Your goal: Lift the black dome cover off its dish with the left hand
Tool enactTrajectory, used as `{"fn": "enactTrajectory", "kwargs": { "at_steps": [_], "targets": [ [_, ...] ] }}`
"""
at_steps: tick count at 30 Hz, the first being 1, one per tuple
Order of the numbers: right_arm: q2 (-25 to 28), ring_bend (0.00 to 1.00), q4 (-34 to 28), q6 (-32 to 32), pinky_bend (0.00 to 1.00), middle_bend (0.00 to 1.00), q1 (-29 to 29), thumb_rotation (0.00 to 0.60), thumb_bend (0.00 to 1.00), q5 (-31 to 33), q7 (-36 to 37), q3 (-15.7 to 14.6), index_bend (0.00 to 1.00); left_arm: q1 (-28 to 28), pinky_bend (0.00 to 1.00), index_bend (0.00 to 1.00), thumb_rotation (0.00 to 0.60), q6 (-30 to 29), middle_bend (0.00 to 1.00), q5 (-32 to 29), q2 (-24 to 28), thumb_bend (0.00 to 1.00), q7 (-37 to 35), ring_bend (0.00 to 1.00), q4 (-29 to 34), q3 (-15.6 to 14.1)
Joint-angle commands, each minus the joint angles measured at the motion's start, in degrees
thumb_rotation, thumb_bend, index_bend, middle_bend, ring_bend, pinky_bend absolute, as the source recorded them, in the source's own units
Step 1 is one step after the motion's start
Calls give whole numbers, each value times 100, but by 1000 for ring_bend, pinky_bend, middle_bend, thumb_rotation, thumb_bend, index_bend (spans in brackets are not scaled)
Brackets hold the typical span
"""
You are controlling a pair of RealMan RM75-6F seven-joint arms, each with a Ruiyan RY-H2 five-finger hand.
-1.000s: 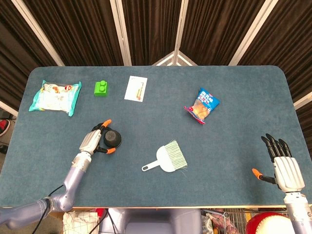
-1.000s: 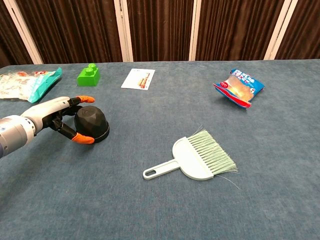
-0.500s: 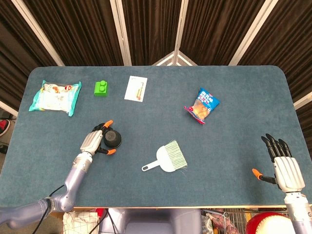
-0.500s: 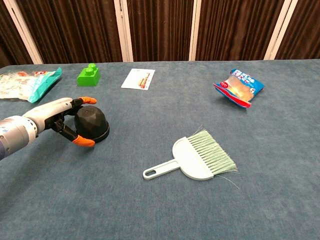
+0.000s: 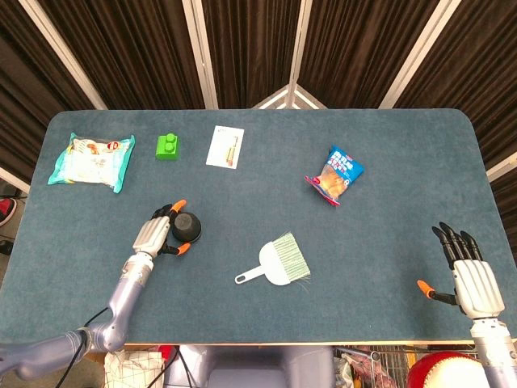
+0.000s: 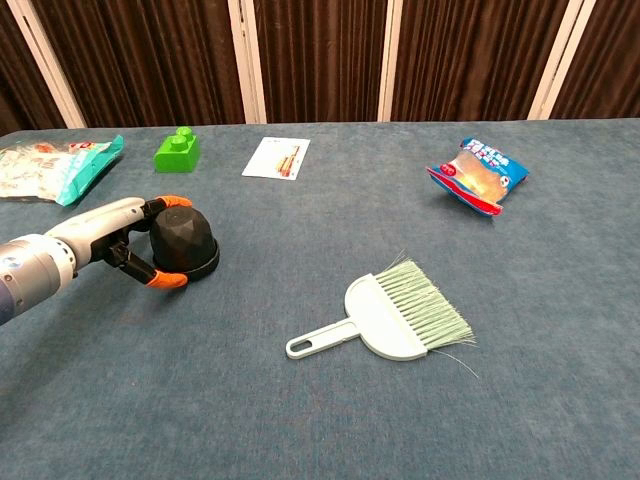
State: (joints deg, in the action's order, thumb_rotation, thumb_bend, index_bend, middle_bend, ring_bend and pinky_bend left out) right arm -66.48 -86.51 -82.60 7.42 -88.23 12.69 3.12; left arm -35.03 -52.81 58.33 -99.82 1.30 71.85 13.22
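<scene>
Left of centre in the chest view, left hand (image 6: 110, 240) cupped around black dome cover (image 6: 182, 243), fingertips seemingly touching its faceted sides; probably light, rigid and slick, so best pinched low near the rim; right hand (image 5: 475, 280) idle, spread, lower right.

Above my left robot hand (image 6: 105, 232) and the black dome cover (image 6: 181, 245) it cups, the way up is open. Ahead lie the green block (image 6: 178, 149) and snack pack (image 6: 55, 168), well apart. To my right, bare table (image 6: 300, 260) reaches the hand brush (image 6: 395, 315).
</scene>
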Motion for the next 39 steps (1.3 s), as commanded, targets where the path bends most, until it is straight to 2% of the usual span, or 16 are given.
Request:
{"fn": "enactTrajectory", "kwargs": {
  "at_steps": [1, 8, 16, 20, 24, 28, 35, 39],
  "targets": [
    [-8, 106, 35, -3, 11, 9, 2, 600, 209, -18, 35, -9, 0, 8, 0, 37, 600, -18, 330, -10, -12, 582, 7, 0, -8, 9],
    [18, 106, -36, -32, 11, 9, -8, 600, 208, -16, 14, -2, 0, 71, 0, 55, 600, -161, 345, 117, 29, 610, -230, 0, 135, 90],
    [46, 106, -73, -22, 11, 9, 0, 600, 209, -17, -13, -3, 0, 145, 0, 60, 600, -266, 344, 306, 414, 610, -459, 0, 689, 194],
    [48, 106, -65, -77, 11, 9, -21, 600, 209, 4, -85, 20, 0, 144, 0, 61, 600, -308, 345, 280, 686, 610, -350, 0, 1093, 279],
    [23, 106, -27, -174, 11, 9, -58, 600, 209, 115, -316, 101, 0, 116, 0, 61, 600, -408, 346, 181, 1078, 610, 0, 0, 1738, 404],
    [3, 106, -22, -264, 11, 9, -85, 600, 209, 209, -429, 185, 0, 37, 0, 58, 600, -570, 346, -55, 1588, 610, 578, 0, 2660, 620],
    [-61, 106, 146, -315, 11, 9, -98, 600, 209, 331, -534, 276, 0, -198, 0, 57, 600, -956, 347, -828, 2586, 610, 2020, 0, 4488, 916],
    [-201, 106, 377, -344, 11, 9, -55, 600, 209, 357, -755, 337, 0, -310, 0, 56, 600, -1228, 348, -1355, 3000, 609, 2569, 0, 5316, 1015]
  ]
}}
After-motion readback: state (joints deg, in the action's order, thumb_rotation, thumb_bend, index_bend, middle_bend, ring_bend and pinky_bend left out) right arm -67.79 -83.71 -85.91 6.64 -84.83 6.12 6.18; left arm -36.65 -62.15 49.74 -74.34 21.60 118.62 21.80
